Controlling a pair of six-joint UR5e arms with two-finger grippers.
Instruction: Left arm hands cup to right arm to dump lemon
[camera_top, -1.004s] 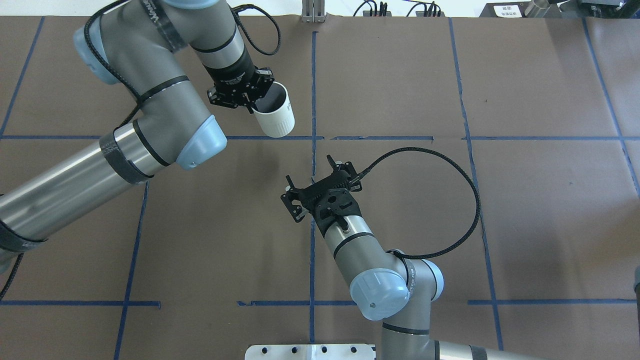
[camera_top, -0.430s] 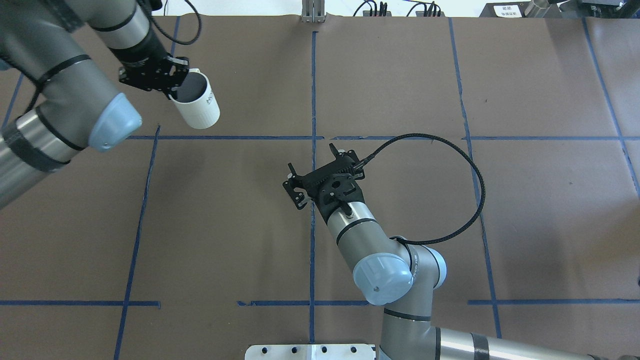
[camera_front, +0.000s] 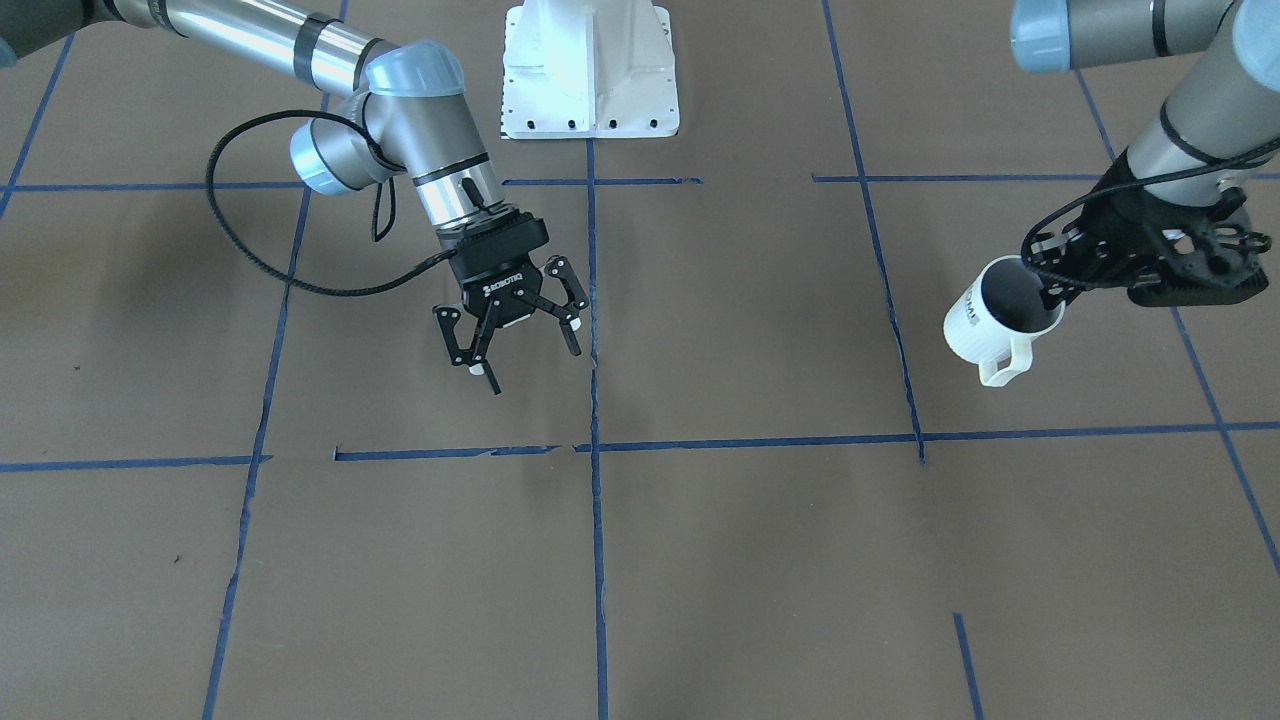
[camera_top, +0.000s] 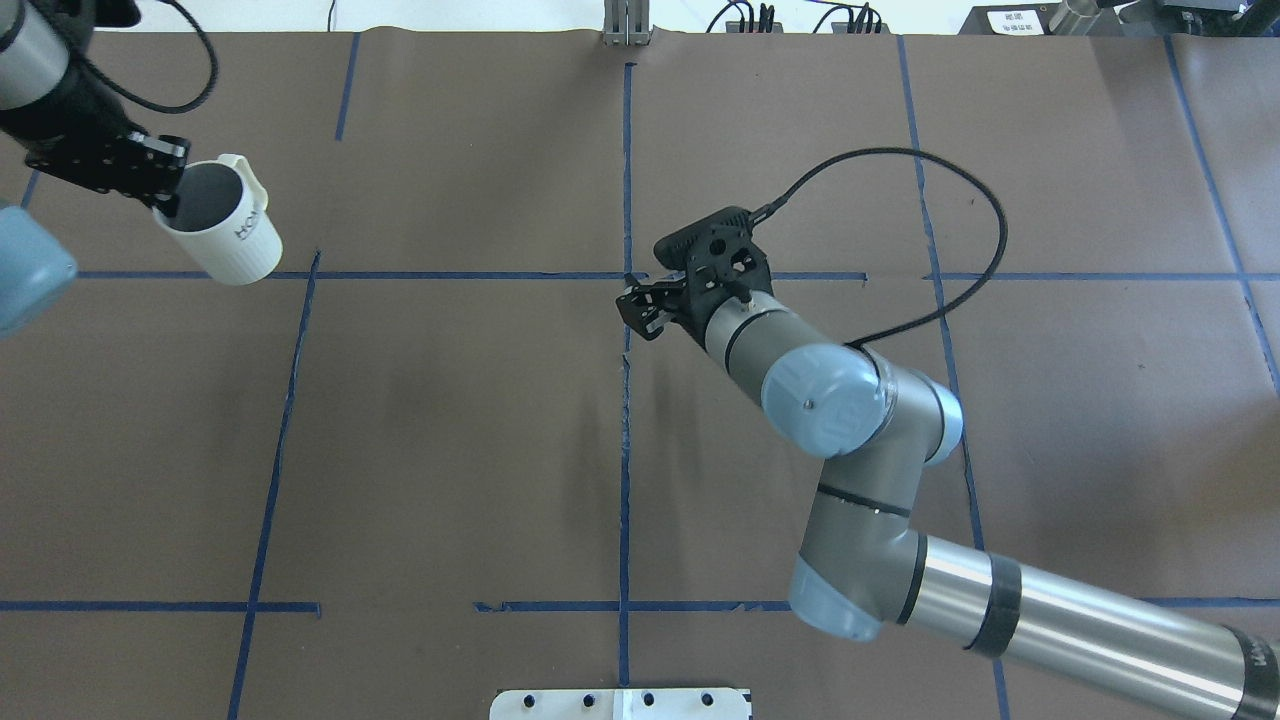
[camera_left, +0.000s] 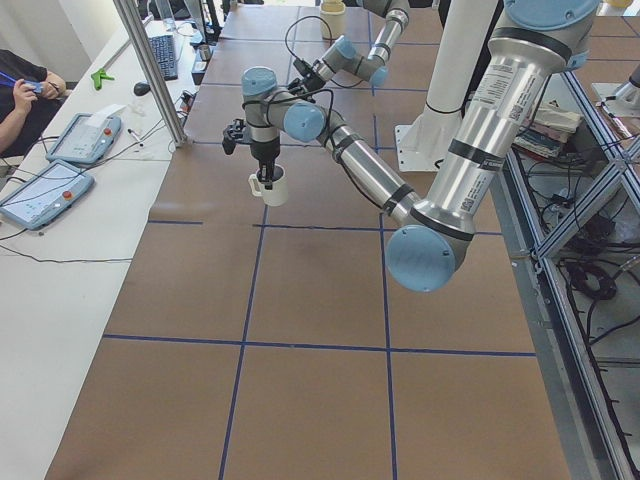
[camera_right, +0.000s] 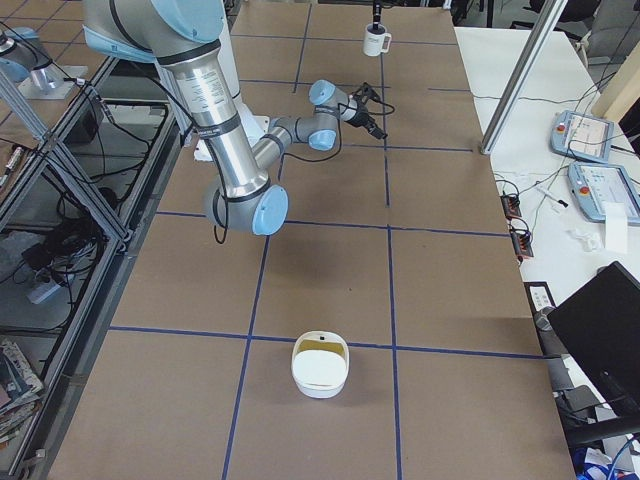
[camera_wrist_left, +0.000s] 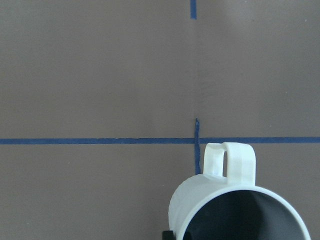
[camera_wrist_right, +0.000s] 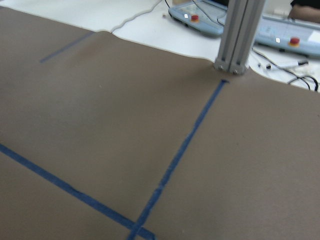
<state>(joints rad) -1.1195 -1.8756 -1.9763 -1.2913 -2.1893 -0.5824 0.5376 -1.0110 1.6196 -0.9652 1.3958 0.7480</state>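
Note:
The cup (camera_top: 228, 240), a white mug with black lettering and a loop handle, hangs tilted above the table at the far left of the overhead view. My left gripper (camera_top: 168, 198) is shut on its rim. The front-facing view shows the same cup (camera_front: 992, 322) and left gripper (camera_front: 1052, 288) at the right. The left wrist view shows the cup (camera_wrist_left: 235, 210) from above, with its grey inside partly in frame. The lemon is not visible in any view. My right gripper (camera_front: 530, 365) hangs open and empty near the table's centre line, far from the cup. The overhead view shows the right gripper (camera_top: 642, 310) there too.
Blue tape lines (camera_top: 625, 450) grid the brown table. The white robot base (camera_front: 590, 70) stands at the robot's side. A white container (camera_right: 320, 365) sits at the table's end on the robot's right. Control pendants (camera_left: 45, 190) lie on a side bench, with a person beside them.
The left arm has carried the cup well to the left, away from the centre. The right arm has pushed its gripper further from the robot base and turned it, still open.

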